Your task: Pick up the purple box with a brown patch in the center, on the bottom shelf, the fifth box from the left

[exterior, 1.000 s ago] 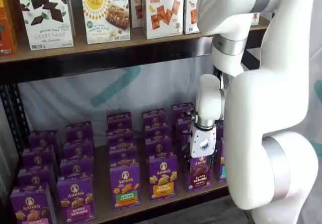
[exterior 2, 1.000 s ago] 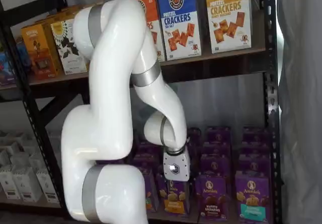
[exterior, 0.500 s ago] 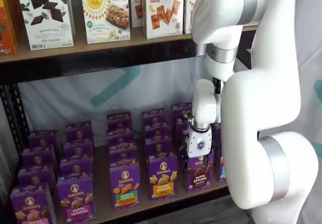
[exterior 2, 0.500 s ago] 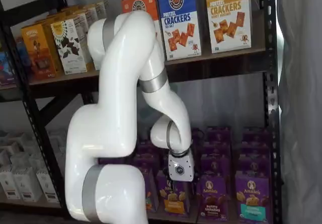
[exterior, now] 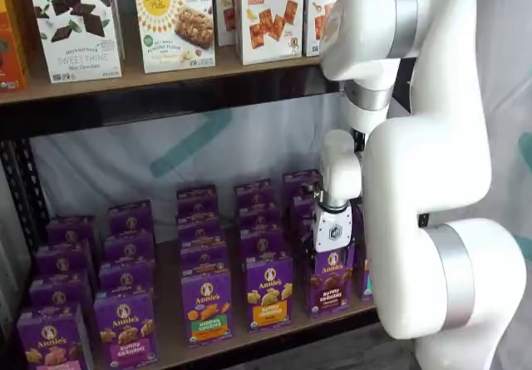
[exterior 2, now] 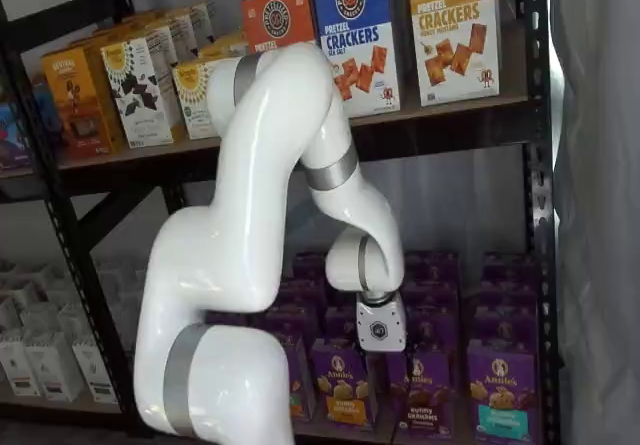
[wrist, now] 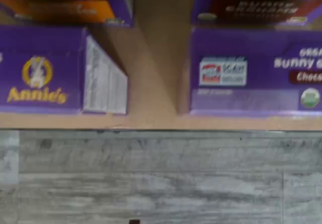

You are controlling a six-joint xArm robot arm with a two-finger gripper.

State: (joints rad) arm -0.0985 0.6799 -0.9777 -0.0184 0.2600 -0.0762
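Tan bottom shelf (exterior: 170,349) carries purple cartons; grey plank floor (wrist: 161,178) below.

- the purple box (exterior: 327,282): printed cardboard, faint sheen;
- the bottom shelf (wrist: 156,83): matt tan wood;
- arm (exterior: 432,162): smooth glossy white plastic;
- rack frame (exterior 2: 70,255): black metal

Shelf views evenly lit, sharp; wrist view blurred, soft shadows.

The bottom shelf (exterior: 170,349) was a tan board. Rows of small purple boxes (exterior: 125,327) stood on it, and the purple box (exterior: 329,283) stood at its front edge.
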